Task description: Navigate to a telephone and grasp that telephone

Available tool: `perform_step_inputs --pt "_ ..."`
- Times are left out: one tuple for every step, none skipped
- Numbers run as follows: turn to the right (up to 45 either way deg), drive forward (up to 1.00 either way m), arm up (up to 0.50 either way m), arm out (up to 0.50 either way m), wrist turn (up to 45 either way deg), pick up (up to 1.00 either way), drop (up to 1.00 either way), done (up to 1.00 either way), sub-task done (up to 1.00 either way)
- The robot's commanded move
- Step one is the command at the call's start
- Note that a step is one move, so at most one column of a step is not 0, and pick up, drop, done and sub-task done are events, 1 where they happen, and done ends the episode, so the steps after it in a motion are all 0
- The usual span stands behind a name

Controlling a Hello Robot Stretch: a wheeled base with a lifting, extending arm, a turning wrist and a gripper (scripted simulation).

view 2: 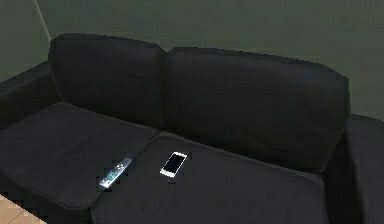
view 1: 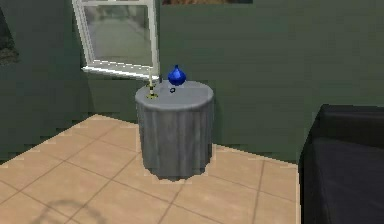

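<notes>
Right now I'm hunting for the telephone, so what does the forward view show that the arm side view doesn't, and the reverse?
Forward view: a round table draped in grey cloth, with a blue ornament on top, below a white-framed window.
Arm side view: a flat white telephone lying on the seat cushion, with a grey remote-like object lying apart from it, toward the view's left.
Shared: the dark sofa, which also sits at the forward view's right edge, the green wall and the tan tiled floor.

Telephone (view 2: 174, 164) near remote (view 2: 116, 173) on dark sofa (view 2: 235, 100)
</notes>
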Motion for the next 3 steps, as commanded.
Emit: perform_step_inputs --pt "0.0 0.00 0.00 0.44 0.0 0.00 0.00 0.00 0.00" --pt "0.0 0.00 0.00 0.00 45.0 0.00 0.00 0.00 0.00" --pt "0.0 0.00 0.00 0.00 45.0 0.00 0.00 0.00 0.00"
